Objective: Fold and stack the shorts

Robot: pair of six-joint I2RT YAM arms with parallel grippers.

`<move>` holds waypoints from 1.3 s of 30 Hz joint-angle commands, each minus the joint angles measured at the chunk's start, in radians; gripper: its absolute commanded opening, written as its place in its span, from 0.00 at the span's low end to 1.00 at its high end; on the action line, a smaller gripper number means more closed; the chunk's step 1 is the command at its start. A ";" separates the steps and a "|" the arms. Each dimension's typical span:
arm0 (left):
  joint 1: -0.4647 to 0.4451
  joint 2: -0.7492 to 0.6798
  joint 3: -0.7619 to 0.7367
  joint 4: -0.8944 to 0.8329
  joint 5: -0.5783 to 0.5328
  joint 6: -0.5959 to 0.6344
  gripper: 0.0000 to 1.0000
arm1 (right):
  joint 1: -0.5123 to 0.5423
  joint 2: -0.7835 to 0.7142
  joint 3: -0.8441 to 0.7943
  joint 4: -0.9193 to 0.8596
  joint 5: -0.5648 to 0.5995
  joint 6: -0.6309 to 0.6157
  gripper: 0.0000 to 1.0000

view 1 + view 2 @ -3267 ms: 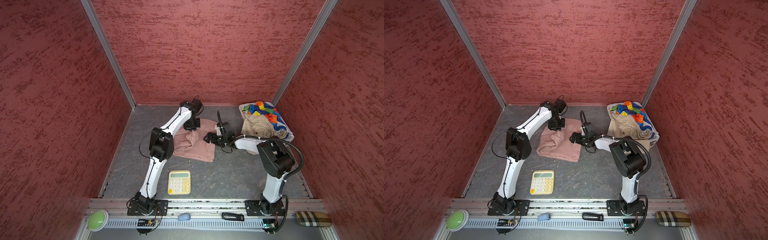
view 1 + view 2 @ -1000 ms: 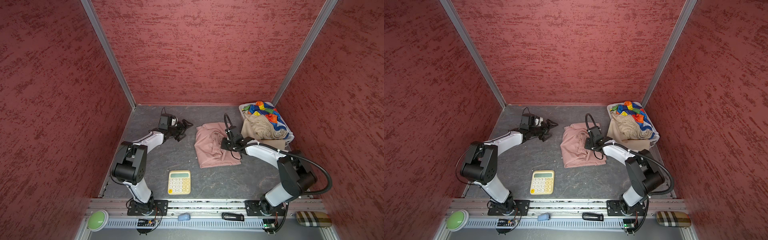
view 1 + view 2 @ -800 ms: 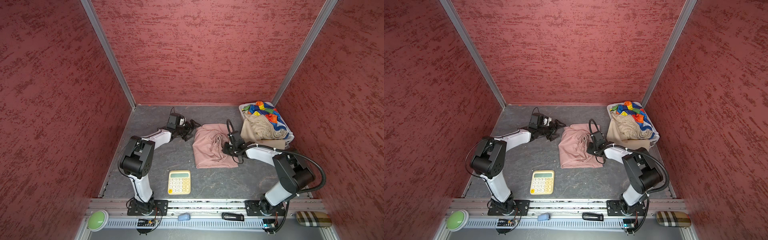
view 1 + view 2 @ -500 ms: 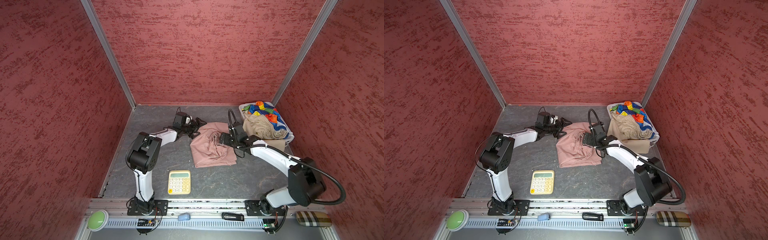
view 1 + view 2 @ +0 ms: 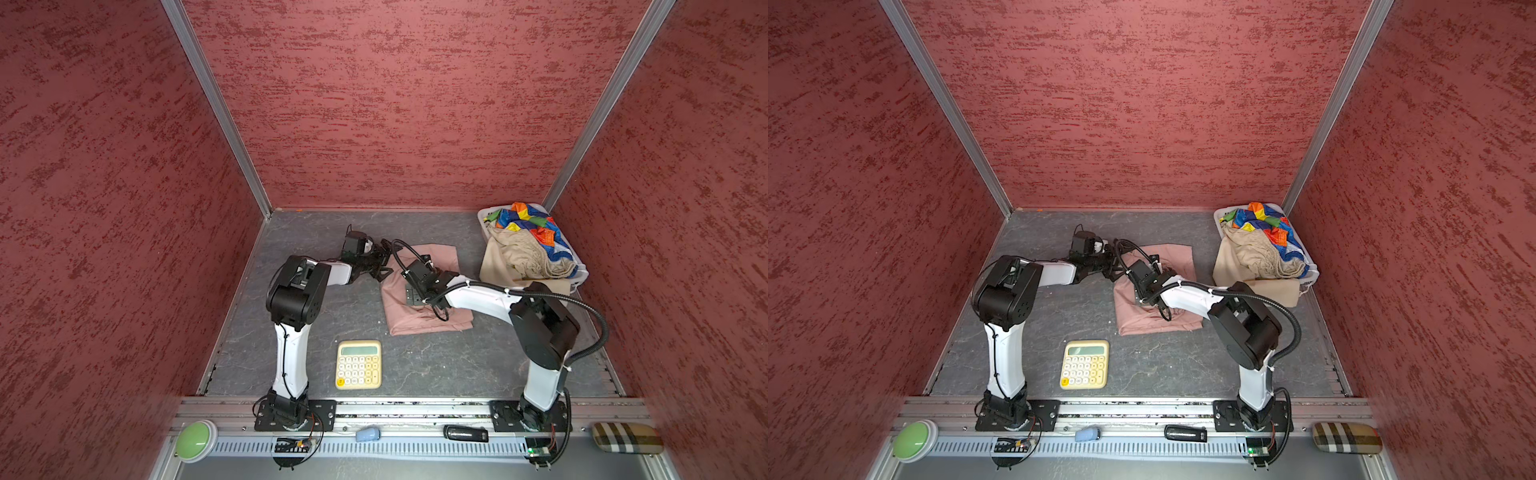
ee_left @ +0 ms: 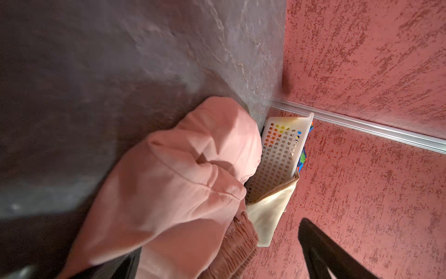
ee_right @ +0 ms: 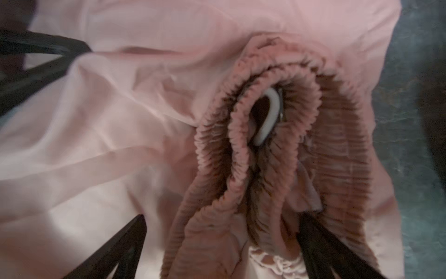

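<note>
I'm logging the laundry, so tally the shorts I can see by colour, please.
Pink shorts: 1
Beige shorts: 1
Rainbow shorts: 1
Total: 3

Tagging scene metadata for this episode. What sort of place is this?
Most likely a lab robot cell, not a home: red textured panel walls joined by aluminium corner posts enclose the workspace, two arms are bolted to a front rail, and a green button sits nearby.

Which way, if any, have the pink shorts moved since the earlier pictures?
Yes. The pink shorts have shifted right, away from the calculator and toward the basket.
</note>
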 commanded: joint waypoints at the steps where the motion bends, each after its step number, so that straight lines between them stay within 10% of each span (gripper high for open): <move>1: -0.002 0.068 0.019 0.012 -0.023 -0.008 0.99 | -0.014 -0.003 0.059 -0.056 0.117 -0.026 0.99; 17: 0.053 0.149 0.095 -0.088 -0.024 0.049 0.99 | -0.221 -0.367 -0.240 -0.088 0.114 -0.067 0.99; 26: 0.069 -0.015 0.183 -0.031 0.115 -0.031 0.99 | -0.147 -0.328 -0.023 -0.039 -0.124 -0.041 0.99; 39: -0.018 -0.112 -0.343 0.508 0.085 -0.413 1.00 | -0.118 -0.126 -0.033 -0.027 -0.068 -0.077 0.99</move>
